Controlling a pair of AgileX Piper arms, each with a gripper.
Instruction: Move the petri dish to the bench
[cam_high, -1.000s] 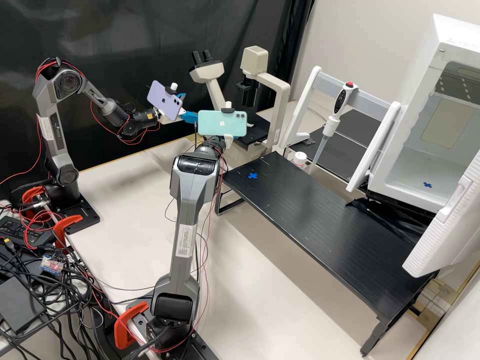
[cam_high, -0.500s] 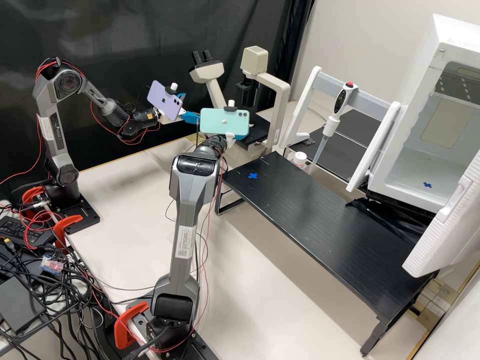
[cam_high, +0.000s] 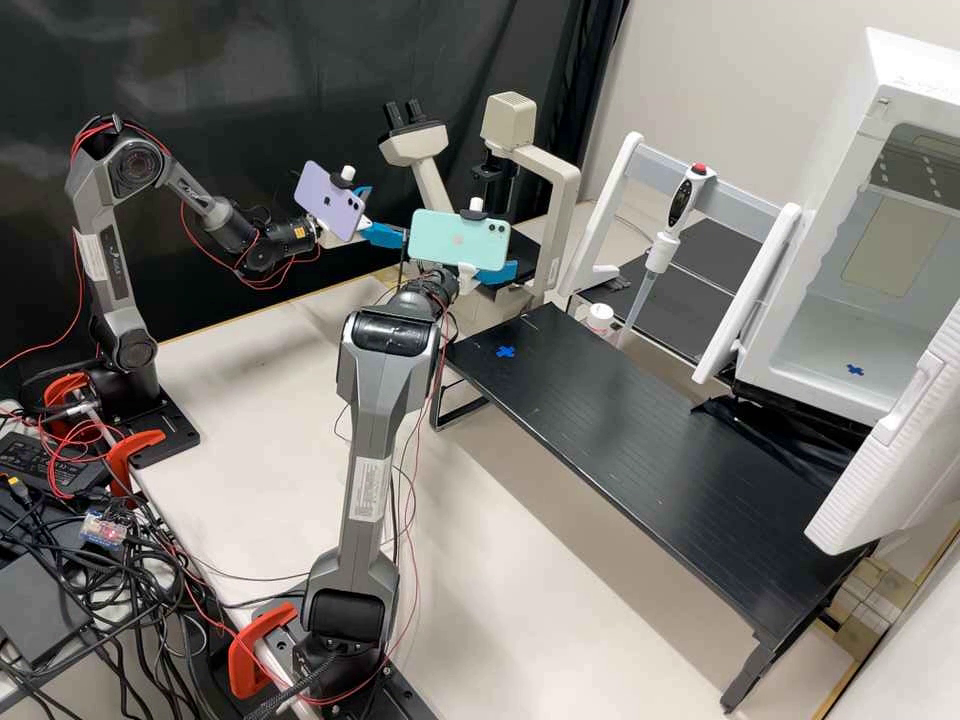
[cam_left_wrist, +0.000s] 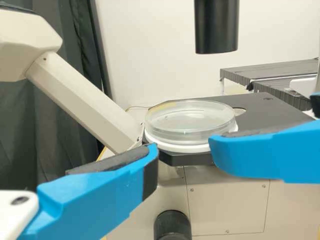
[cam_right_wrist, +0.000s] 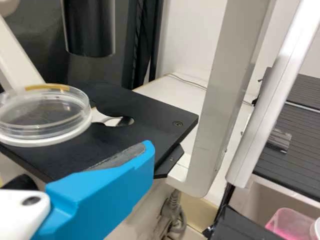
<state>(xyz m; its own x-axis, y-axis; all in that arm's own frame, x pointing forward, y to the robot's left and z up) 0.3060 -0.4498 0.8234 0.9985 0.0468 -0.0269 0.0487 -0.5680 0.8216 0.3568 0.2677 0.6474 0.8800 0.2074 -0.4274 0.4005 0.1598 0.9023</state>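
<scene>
Left end effector (cam_high: 388, 213) spread, released, near petri dish (cam_left_wrist: 190, 121); right end effector (cam_high: 498, 273) released wide

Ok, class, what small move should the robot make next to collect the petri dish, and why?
Probably ease the right claw over to the petri dish: its fingers are parted, and the dish sits just to their left, ungripped, above the black microscope stage.

White table (cam_high: 260, 400) is bearing two arm bases (cam_high: 168, 432) at left and near, microscope (cam_high: 562, 205) at far side, and black bench (cam_high: 620, 430) — blue cross mark (cam_high: 505, 351) lying by bench's left end. Black stage (cam_right_wrist: 155, 112) is supporting white ring (cam_left_wrist: 172, 146), petri dish (cam_left_wrist: 190, 120) resting on it.
</scene>
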